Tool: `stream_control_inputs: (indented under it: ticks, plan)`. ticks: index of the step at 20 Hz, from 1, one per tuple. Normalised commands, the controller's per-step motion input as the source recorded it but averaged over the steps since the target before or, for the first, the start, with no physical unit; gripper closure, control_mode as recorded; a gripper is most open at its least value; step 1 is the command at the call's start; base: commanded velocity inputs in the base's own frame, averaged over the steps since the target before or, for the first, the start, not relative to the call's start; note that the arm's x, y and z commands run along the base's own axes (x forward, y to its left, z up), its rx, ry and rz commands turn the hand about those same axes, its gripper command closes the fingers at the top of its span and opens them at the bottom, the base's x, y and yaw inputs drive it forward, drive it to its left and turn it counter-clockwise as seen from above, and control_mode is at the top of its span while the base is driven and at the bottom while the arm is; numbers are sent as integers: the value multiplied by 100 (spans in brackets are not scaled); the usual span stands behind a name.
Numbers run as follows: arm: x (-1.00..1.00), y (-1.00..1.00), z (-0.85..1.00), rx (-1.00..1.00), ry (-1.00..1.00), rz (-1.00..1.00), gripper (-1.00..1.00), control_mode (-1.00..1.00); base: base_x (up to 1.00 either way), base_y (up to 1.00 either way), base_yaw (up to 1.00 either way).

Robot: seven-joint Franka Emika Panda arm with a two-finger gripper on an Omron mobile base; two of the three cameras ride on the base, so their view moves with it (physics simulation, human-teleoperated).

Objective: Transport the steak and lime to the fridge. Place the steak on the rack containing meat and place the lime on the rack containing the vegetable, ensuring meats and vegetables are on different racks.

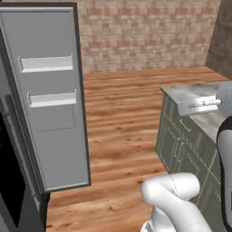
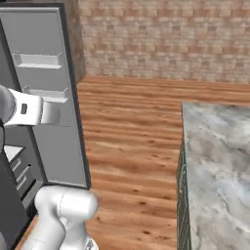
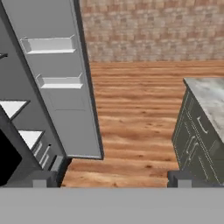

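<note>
The fridge point(image 1: 45, 99) stands at the left with its dark-grey door swung open toward me, two white door bins point(image 1: 47, 63) on its inner face. In the hand view the fridge door point(image 3: 57, 87) takes up the left side, and white shelves point(image 3: 13, 107) show inside the cabinet beside it. My gripper point(image 3: 111, 179) is open, its two dark fingertips point(image 3: 43, 179) far apart with nothing between them, pointing at the wooden floor between fridge and counter. The steak and the lime are out of view.
A marble-topped island counter point(image 2: 215, 146) with dark green drawers point(image 3: 197, 131) stands on the right. Wooden floor point(image 1: 122, 127) runs between it and the fridge door. A brick wall point(image 2: 161, 39) closes the back.
</note>
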Motion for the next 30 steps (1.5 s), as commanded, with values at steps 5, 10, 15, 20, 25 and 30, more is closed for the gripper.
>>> stream_control_inputs:
  ticks: [5,10,15,20,25,30]
  plan:
    - [0,0,0,0,0,0,-100,100,-100,100,-32]
    - [0,0,0,0,0,0,-100,100,-100,57,-34]
    - [0,0,0,0,0,0,-100,100,-100,17,-47]
    - [0,0,0,0,0,0,-100,100,-100,0,-60]
    - [0,0,0,0,0,0,-100,100,-100,0,-65]
    - [0,0,0,0,0,0,-100,100,-40,-51,-66]
